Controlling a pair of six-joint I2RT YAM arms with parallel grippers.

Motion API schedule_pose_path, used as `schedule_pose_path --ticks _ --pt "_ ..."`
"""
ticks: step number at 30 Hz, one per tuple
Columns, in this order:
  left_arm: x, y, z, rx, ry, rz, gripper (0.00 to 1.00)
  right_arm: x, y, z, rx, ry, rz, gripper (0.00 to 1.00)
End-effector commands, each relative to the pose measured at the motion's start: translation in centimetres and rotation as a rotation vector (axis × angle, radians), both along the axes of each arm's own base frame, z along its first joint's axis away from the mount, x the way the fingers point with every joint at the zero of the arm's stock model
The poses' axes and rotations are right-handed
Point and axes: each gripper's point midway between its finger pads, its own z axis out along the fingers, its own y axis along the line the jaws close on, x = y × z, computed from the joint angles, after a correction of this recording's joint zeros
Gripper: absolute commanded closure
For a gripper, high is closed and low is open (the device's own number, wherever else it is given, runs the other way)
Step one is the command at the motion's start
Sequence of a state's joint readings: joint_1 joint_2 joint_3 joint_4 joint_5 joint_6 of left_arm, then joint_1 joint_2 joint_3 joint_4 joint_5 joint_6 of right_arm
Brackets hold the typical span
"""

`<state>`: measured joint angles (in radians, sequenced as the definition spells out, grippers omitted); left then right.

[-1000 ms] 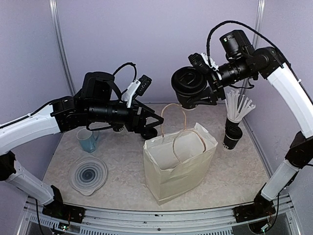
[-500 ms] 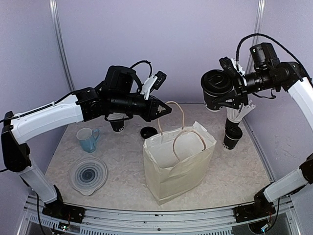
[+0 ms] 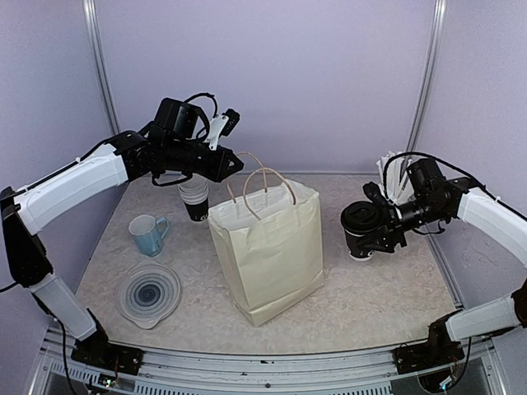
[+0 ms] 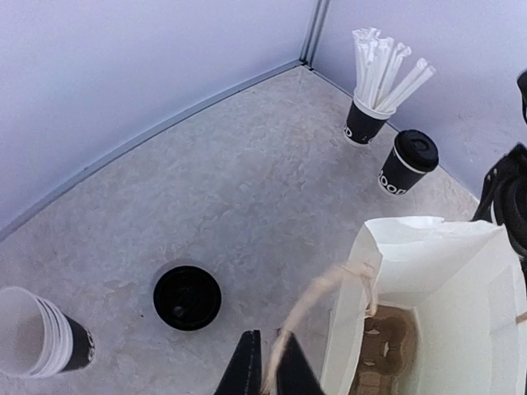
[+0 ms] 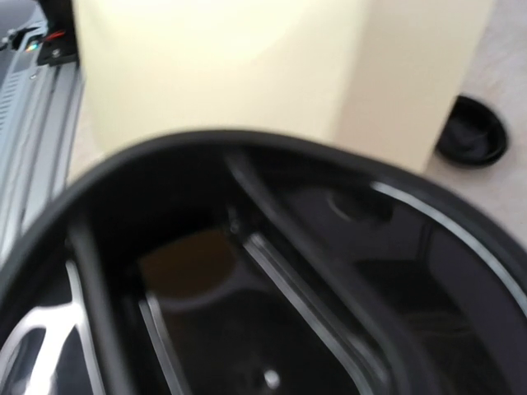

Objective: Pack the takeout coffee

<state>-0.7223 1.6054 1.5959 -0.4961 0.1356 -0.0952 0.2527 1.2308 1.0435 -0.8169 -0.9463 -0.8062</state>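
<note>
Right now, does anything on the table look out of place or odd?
A black lid lies loose on the table, on no cup, between the stack of lidless cups and the paper bag. Nothing looks spilled.

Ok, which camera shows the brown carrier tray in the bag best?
The left wrist view: it looks down into the open paper bag, with the carrier tray at its bottom. The top view and right wrist view show the bag, but no tray.

carrier tray (image 4: pixel 385 350) in bag (image 3: pixel 272 247); mug (image 3: pixel 148 234) left of it
</note>
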Motion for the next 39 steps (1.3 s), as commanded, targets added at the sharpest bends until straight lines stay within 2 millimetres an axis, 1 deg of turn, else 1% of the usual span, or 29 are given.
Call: schedule_pose_path --ticks 1,3,5,6,8,12,18,21,22,23,24,25,26,27,28,29,30,32,33,37,39 --pt "0.3 1.2 1.6 0.028 -0.044 0.016 0.83 -0.4 0.5 0.3 0.079 -0.065 0.038 0.56" --pt "0.0 0.7 2.0 0.024 -0.037 -0.009 0.8 -0.6 0.5 -0.1 0.083 -0.062 0.039 0.55" --pt "-0.4 0.0 2.7 0.005 -0.041 -0.039 0.79 -0.7 0.5 0.1 0.09 -0.061 0.041 0.55" --pt "-0.8 -0.4 3.2 -0.011 -0.053 -0.058 0.84 -0.8 0.6 0.2 0.094 -0.061 0.043 0.55" --pt "-1.4 -1.0 4.4 -0.038 -0.085 -0.079 0.99 -0.8 0.5 0.3 0.095 -0.066 0.041 0.55" --pt "-1.5 -1.2 6.6 -0.065 -0.146 -0.08 1.0 -0.8 0.6 0.5 0.101 -0.067 0.038 0.55" --pt "-0.2 -0.9 7.6 -0.023 -0.198 -0.044 1.0 -1.0 0.6 0.6 0.115 -0.059 0.039 0.55" --pt "0.4 -0.4 8.4 0.009 -0.236 -0.021 1.0 -1.1 0.6 0.6 0.12 -0.058 0.042 0.54" --pt "0.6 -0.3 8.4 0.013 -0.234 -0.016 1.0 -1.2 0.6 0.6 0.122 -0.055 0.043 0.54" --pt "0.8 -0.1 8.2 0.019 -0.226 -0.016 0.96 -1.2 0.7 0.6 0.125 -0.055 0.045 0.54" --pt "1.0 0.1 7.7 0.033 -0.214 -0.012 0.84 -1.3 0.7 0.7 0.128 -0.053 0.047 0.54" --pt "1.4 0.3 7.0 0.052 -0.199 0.003 0.75 -1.4 0.7 0.7 0.131 -0.049 0.049 0.53" --pt "1.6 0.5 6.3 0.07 -0.183 0.011 0.69 -1.3 0.7 0.6 0.132 -0.049 0.048 0.53" --pt "1.9 0.4 5.3 0.09 -0.162 0.013 0.65 -1.3 0.8 0.7 0.134 -0.05 0.047 0.53" --pt "1.9 0.4 4.9 0.1 -0.149 0.009 0.64 -1.3 0.8 0.7 0.135 -0.049 0.048 0.53" --pt "2.0 0.2 4.4 0.108 -0.139 0.001 0.69 -1.3 0.8 0.7 0.137 -0.048 0.049 0.53" --pt "1.9 0.0 4.3 0.104 -0.139 -0.008 0.78 -1.3 0.8 0.7 0.137 -0.048 0.048 0.53" --pt "1.7 -0.4 5.2 0.074 -0.155 -0.027 0.94 -1.4 0.9 0.7 0.137 -0.048 0.052 0.53" --pt "1.6 -0.6 5.6 0.059 -0.163 -0.033 1.0 -1.4 0.9 0.7 0.136 -0.048 0.052 0.53" --pt "0.6 -1.0 8.5 0.0 -0.219 -0.048 1.0 -1.4 1.0 0.8 0.137 -0.05 0.055 0.52" --pt "0.0 -1.2 9.0 -0.011 -0.225 -0.056 1.0 -1.5 1.1 0.9 0.138 -0.05 0.054 0.52"
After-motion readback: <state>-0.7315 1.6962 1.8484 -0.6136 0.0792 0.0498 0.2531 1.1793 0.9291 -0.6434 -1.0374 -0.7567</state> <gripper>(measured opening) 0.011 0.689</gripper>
